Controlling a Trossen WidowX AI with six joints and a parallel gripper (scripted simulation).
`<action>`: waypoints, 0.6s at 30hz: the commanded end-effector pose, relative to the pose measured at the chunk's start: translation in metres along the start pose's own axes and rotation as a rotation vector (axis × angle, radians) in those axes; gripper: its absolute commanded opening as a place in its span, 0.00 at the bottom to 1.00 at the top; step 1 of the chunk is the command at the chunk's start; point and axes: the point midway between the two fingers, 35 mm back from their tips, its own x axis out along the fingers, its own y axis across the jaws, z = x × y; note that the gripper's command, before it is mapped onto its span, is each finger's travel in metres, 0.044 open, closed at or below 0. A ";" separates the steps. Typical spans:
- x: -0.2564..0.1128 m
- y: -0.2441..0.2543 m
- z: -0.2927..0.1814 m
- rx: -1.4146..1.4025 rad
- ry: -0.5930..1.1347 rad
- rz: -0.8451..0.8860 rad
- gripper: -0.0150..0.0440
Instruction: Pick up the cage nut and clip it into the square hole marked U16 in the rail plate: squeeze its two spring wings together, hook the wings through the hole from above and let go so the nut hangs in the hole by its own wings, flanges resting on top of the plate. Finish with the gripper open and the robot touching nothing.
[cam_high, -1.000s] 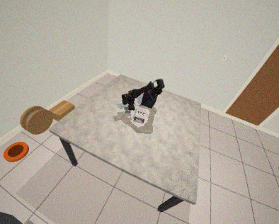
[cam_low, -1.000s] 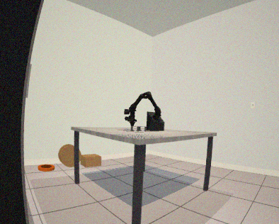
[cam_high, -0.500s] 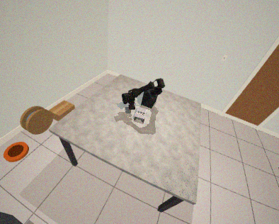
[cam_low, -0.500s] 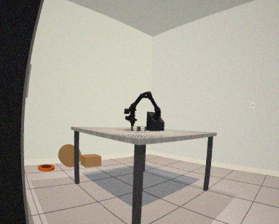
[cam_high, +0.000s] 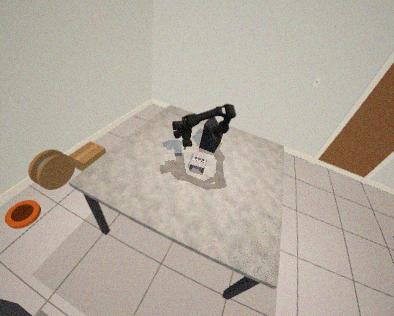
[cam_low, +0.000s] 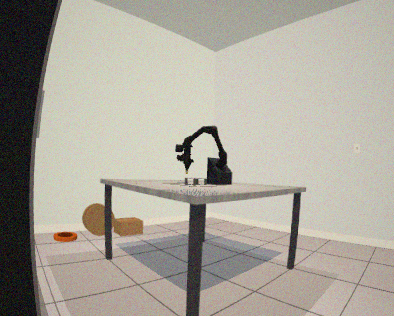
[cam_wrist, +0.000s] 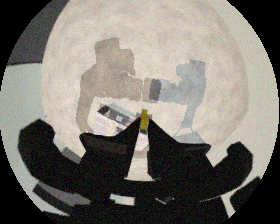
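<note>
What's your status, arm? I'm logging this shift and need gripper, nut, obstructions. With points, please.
Gripper (cam_high: 187, 145) (cam_low: 187, 170) (cam_wrist: 144, 120) shut on nut (cam_low: 187, 172) (cam_wrist: 144, 120). Nut up above table (cam_high: 225, 210) (cam_low: 240, 192) (cam_wrist: 200, 30), not clipped in. No obstruction seen.
</note>
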 end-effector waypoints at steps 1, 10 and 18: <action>-0.011 0.001 0.002 -0.008 -0.009 0.001 0.31; -0.014 0.028 -0.027 -0.285 -0.015 -0.004 0.31; -0.015 0.052 -0.062 -0.584 -0.016 -0.007 0.31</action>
